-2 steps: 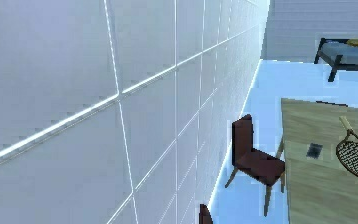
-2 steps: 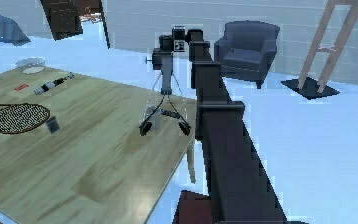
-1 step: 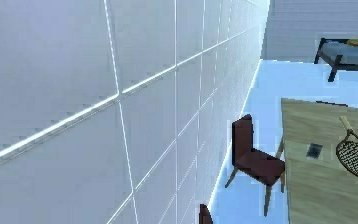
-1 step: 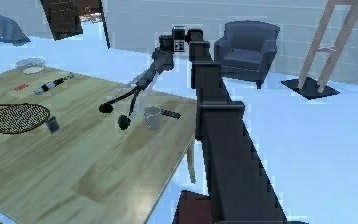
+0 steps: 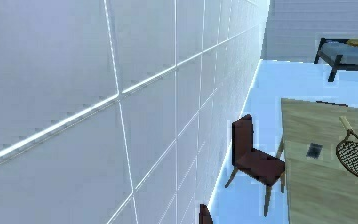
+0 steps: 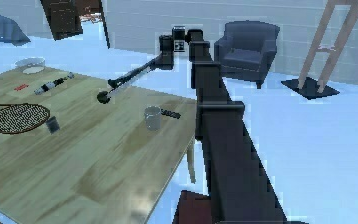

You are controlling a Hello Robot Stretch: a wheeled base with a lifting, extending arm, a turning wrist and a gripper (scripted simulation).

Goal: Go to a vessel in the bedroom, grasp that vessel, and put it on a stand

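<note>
Early stage. Gripper [image 6: 109, 94] out above table [image 6: 87, 165]; claw state can't tell. Grey cup [image 6: 152, 118], maybe the vessel, stands on table's right part near arm. Grasp and stand placement left.

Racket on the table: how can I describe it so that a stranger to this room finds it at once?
Find the big wooden table at the arm side view's lower left. Near the picture's left edge lies the racket, flat on the wood. It alone has a wide oval head of dark netting; its neighbours are small and slim.
</note>
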